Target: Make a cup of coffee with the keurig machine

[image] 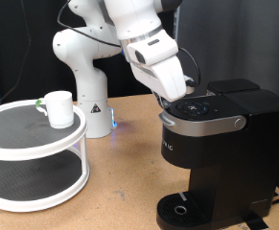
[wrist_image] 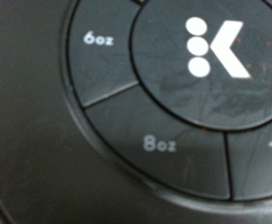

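The black keurig machine (image: 211,153) stands at the exterior view's right, lid down, silver-rimmed top facing up. The arm's hand is pressed down onto its top; the gripper (image: 182,99) sits right at the round button panel, its fingertips showing below the hand. The wrist view is filled by that panel: the centre K button (wrist_image: 210,51), the 6oz segment (wrist_image: 98,56) and the 8oz segment (wrist_image: 159,145), very close. No fingers show there. The white mug (image: 57,108) stands upright on the top shelf of the round white stand (image: 34,158) at the left.
The round drip base (image: 182,207) under the machine's spout holds nothing. The arm's white base (image: 89,101) stands behind the stand. The wooden table (image: 120,182) stretches between stand and machine.
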Robot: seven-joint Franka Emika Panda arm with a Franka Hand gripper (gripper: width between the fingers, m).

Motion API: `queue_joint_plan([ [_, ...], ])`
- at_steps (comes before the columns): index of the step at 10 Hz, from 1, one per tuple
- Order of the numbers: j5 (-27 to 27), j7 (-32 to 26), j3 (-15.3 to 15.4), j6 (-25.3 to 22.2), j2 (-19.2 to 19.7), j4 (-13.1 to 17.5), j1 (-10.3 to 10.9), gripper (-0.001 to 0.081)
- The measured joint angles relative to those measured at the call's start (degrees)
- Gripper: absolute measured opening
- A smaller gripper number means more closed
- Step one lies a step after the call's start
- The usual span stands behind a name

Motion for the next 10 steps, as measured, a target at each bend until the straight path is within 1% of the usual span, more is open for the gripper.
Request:
queue_joint_plan([
  [2, 0.79, -0.28, 0.0, -0.09, -0.14, -0.02, 0.05, 0.0001],
  [4, 5.47, -1.85, 0.07, -0.14, -0.97, 0.41, 0.61, 0.0001],
  [6, 8.78, -1.91, 0.17, -0.88, -3.22, 1.45, 1.12, 0.0001],
  [8, 9.63, -1.33, 0.12, -3.37, -5.54, 3.33, 1.11, 0.0001],
  [9, 9.63, -1.13, 0.0, -4.69, -6.04, 3.92, 1.08, 0.0001],
  [10, 9.58, -1.13, 0.02, -4.63, -5.94, 3.79, 1.07, 0.0001],
])
